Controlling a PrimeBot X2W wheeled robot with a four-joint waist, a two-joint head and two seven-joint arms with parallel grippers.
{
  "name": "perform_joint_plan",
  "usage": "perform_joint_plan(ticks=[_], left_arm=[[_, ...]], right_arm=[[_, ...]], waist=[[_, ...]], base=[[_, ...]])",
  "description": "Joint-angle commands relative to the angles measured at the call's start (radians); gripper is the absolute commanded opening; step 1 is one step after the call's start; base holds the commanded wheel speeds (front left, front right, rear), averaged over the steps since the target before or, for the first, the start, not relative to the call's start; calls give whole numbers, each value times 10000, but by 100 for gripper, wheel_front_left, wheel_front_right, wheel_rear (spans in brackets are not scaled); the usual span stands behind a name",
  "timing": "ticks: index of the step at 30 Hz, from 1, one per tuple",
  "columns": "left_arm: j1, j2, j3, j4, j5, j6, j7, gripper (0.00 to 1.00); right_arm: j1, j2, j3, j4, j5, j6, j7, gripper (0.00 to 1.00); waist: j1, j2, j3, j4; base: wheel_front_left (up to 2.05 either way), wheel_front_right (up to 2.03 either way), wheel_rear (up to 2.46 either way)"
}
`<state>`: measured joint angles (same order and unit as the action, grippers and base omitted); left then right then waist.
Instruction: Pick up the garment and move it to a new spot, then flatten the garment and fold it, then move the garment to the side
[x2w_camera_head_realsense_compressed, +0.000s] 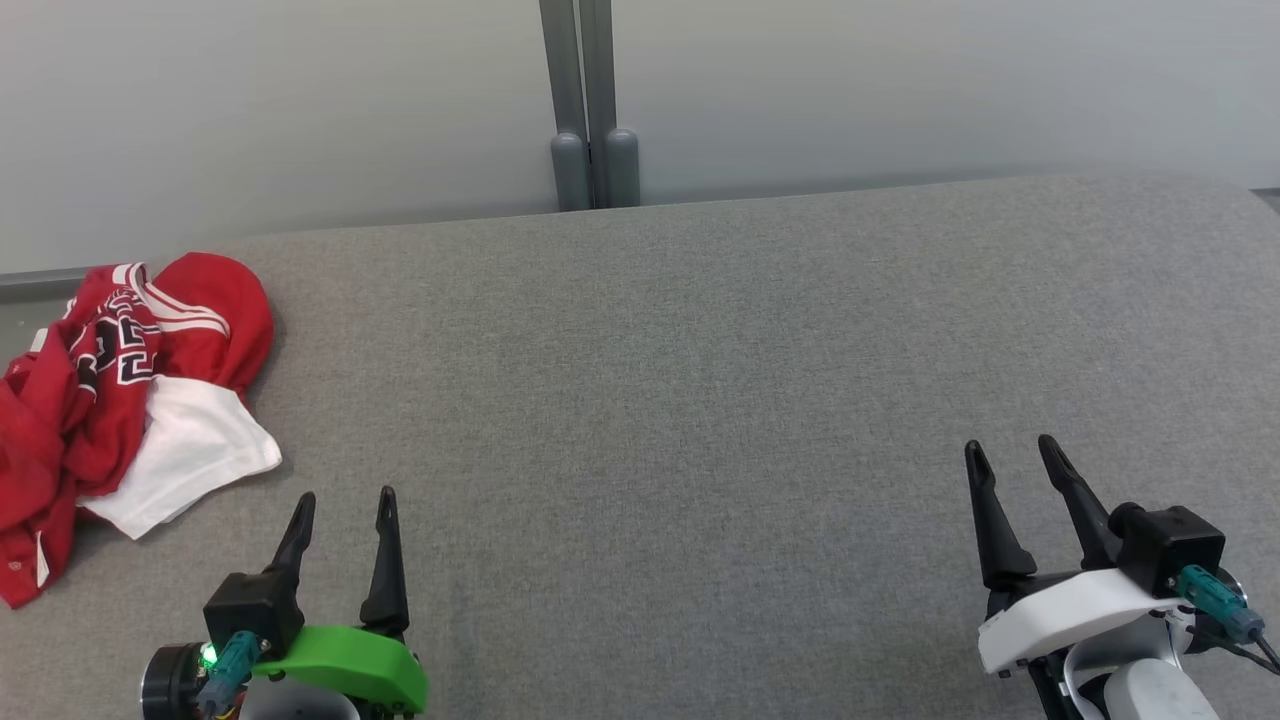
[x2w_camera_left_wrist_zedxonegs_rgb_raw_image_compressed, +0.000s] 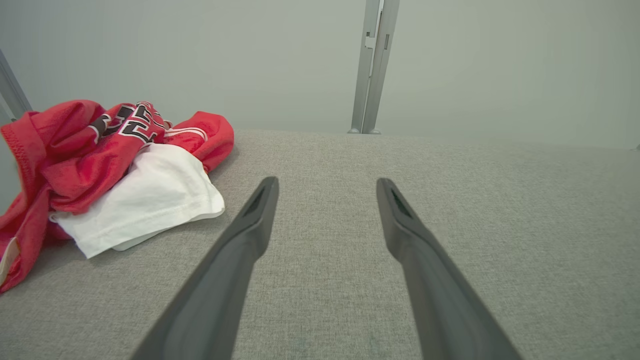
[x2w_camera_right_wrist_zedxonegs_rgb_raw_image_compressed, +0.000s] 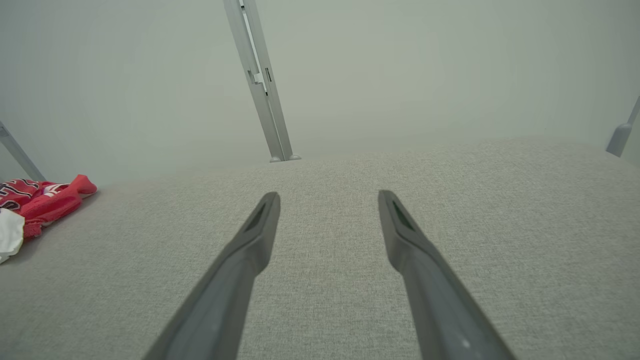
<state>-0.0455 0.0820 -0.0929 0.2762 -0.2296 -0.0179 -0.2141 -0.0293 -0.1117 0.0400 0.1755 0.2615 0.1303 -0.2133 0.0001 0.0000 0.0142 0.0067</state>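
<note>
A crumpled red garment (x2w_camera_head_realsense_compressed: 90, 400) with white sleeves and black-and-white lettering lies bunched at the far left edge of the grey padded table (x2w_camera_head_realsense_compressed: 700, 400). In the left wrist view the garment (x2w_camera_left_wrist_zedxonegs_rgb_raw_image_compressed: 100, 165) sits up and to the left of the fingers; in the right wrist view the garment (x2w_camera_right_wrist_zedxonegs_rgb_raw_image_compressed: 35, 205) shows far off at the left edge. My left gripper (x2w_camera_head_realsense_compressed: 345, 498) stands open just right of and nearer than the heap, holding nothing. My right gripper (x2w_camera_head_realsense_compressed: 1010, 448) stands open at the lower right, far from the garment, with nothing between its fingers.
A pale wall runs behind the table, with a grey upright post (x2w_camera_head_realsense_compressed: 590, 110) at its middle. The table's far edge and rounded right corner (x2w_camera_head_realsense_compressed: 1230, 195) bound the surface. Part of the garment hangs over the table's left edge.
</note>
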Motion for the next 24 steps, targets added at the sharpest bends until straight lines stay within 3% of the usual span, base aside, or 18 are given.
perform_joint_plan(ticks=[1,10,24], left_arm=[[81,79,27,18,272,17,-104,100],[137,43,315,97,779,100,-265,100],[239,-116,575,348,1558,-204,-524,100]], right_arm=[[47,-36,-15,-75,-237,5,-113,100],[125,70,-211,-15,-715,5,-290,100],[204,97,-493,64,-1407,6,-530,100]], waist=[[0,0,-3,1],[-1,0,-25,1],[-1,0,-21,-60]], base=[[0,0,0],[0,0,0],[0,0,0]])
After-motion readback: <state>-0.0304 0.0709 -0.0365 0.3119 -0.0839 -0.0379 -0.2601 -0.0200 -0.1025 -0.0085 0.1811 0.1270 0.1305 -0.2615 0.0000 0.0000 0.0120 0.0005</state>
